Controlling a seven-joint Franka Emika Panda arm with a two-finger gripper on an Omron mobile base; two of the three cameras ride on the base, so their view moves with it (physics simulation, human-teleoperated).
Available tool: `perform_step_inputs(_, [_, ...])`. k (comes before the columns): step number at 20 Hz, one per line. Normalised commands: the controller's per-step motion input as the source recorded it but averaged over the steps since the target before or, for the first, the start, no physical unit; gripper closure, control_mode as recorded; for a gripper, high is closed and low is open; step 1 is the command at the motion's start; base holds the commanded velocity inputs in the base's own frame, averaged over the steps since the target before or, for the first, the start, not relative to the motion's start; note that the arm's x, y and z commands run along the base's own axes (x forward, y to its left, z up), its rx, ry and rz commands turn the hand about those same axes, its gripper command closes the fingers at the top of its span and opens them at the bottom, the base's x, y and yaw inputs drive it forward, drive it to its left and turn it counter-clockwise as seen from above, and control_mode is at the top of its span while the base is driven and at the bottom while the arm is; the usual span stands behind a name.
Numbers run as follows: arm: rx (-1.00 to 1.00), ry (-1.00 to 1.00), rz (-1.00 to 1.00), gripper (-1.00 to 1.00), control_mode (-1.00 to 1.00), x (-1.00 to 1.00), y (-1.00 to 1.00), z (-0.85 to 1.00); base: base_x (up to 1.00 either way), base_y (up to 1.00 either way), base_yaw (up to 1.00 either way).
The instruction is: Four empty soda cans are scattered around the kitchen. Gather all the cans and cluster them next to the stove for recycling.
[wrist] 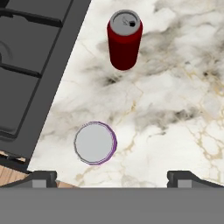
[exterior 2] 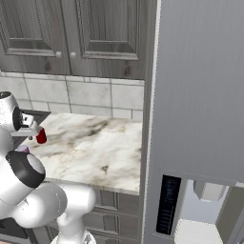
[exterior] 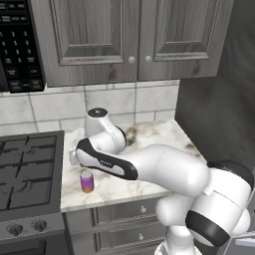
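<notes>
A home kitchen: a black gas stove with cast-iron grates (exterior: 27, 174) at lower left, dark grey panelled wall cabinets (exterior: 129, 37) across the top, a white-grey marble countertop (exterior: 149, 149) below, grey wall tiles (exterior: 60, 107) between.

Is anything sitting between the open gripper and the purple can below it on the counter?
Nothing visible does. In the hand view the purple can stands upright on bare marble counter, just above the open gripper. The red can stands farther off, and the stove lies to one side.
</notes>
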Motion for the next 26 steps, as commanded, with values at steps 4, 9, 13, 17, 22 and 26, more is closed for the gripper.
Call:
perform_step_inputs(4, [0.00, 0.04, 0.00, -1.00, -1.00, -0.11, 0.09, -0.02, 0.00, 0.00, 0.00])
perform_step_inputs(9, [0.00, 0.03, 0.00, -1.00, -1.00, -0.14, 0.03, -0.04, 0.00, 0.00, 0.00])
perform_step_inputs(13, [0.00, 0.02, 0.00, -1.00, -1.00, -0.08, 0.00, -0.14, 0.00, 0.00, 0.00])
perform_step_inputs(17, [0.00, 0.01, 0.00, -1.00, -1.00, -0.05, 0.00, -0.17, 0.00, 0.00, 0.00])
perform_step_inputs(22, [0.00, 0.00, 0.00, -1.00, -1.00, 0.00, 0.00, -0.14, 0.00, 0.00, 0.00])
perform_step_inputs(26, [0.00, 0.00, 0.00, -1.00, -1.00, 0.00, 0.00, -0.03, 0.00, 0.00, 0.00])
